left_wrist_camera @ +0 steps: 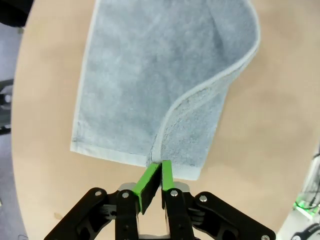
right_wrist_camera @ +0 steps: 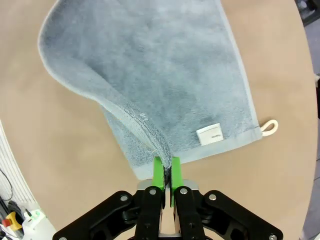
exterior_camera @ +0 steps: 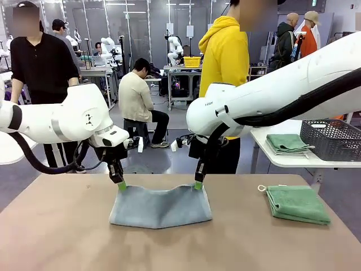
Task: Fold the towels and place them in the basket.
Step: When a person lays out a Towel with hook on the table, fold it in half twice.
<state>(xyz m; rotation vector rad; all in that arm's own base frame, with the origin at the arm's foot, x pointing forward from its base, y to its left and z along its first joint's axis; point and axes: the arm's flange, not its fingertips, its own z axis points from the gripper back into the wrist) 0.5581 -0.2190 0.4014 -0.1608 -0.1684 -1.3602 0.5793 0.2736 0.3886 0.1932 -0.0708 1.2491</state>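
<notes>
Towel: a pale grey-blue rectangular terry towel (exterior_camera: pixel 161 206) lies partly on the table, its near edge held up between the two grippers and sagging in the middle.
Left gripper: the left gripper (exterior_camera: pixel 121 184) has its green pads pressed together on the towel's raised left corner.
Right gripper: the right gripper (exterior_camera: pixel 198 184) pinches the raised right corner the same way.
Left wrist view: the raised layer curls over the flat layer beyond the fingers, and the looped nap and flat hemmed border show.
Right wrist view: a small white sewn label (right_wrist_camera: pixel 209 134) and a white corner loop (right_wrist_camera: pixel 270 126) sit on the lower layer, to the right of the pads.
Green towel: a folded green terry towel (exterior_camera: pixel 297 203) with a white cord loop (exterior_camera: pixel 262 188) lies well apart, to the right of the right gripper.
Basket: a dark grey plastic lattice basket (exterior_camera: pixel 331 138) stands on a white side table (exterior_camera: pixel 271 155) beyond the right gripper, with a second folded green towel (exterior_camera: pixel 287 143) just beside it.
Table: a smooth tan table top (exterior_camera: pixel 56 237).
</notes>
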